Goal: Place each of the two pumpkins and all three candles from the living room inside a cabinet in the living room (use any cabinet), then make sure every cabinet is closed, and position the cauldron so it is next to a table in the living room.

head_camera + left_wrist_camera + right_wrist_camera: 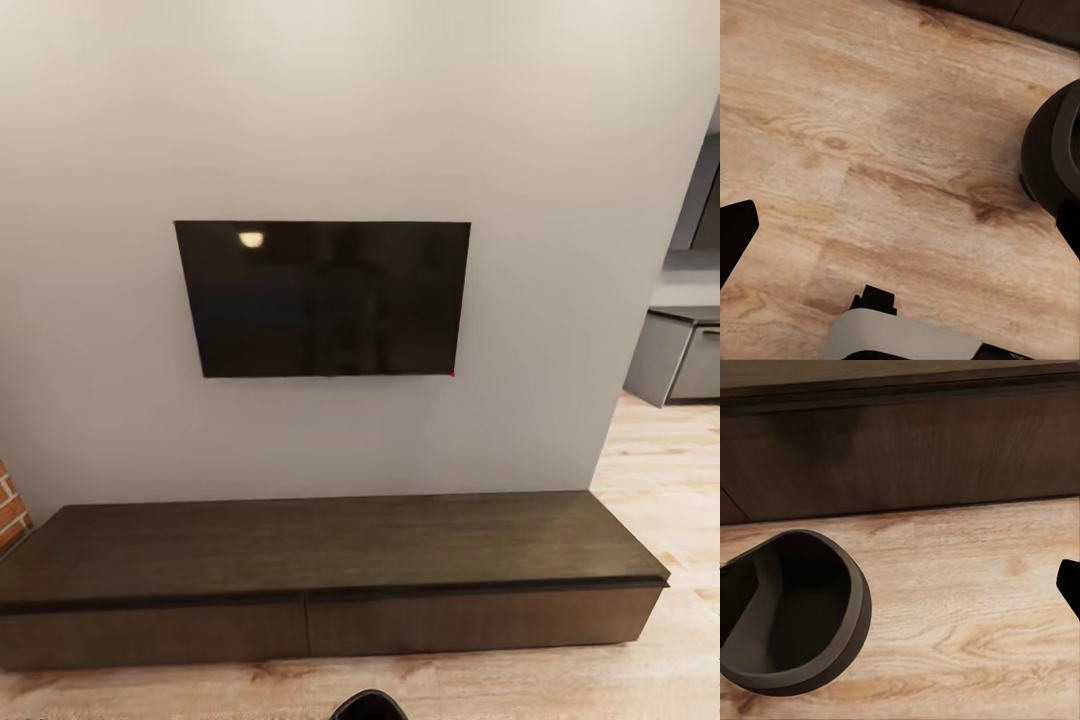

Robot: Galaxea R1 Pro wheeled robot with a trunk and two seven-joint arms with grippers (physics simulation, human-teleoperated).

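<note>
The cabinet (330,545) is a long, low dark-brown unit under the wall TV, and both of its drawer fronts sit flush and closed. The cauldron (795,622), a dark round empty pot, stands on the wood floor just in front of the cabinet (907,450). In the left wrist view the cauldron (1050,150) shows as a dark round body at the frame's edge. My left gripper (904,225) hangs open over bare floor, holding nothing. My right gripper (900,585) is open beside the cauldron with both black fingertips (1071,585) showing. Pumpkins, candles and table are out of view.
A black TV (325,298) hangs on the grey wall above the cabinet. Red brick (10,510) shows at the far left. To the right the wood floor (660,460) runs toward grey units (680,355) in another room. A dark rounded shape (368,705) pokes in at the bottom edge.
</note>
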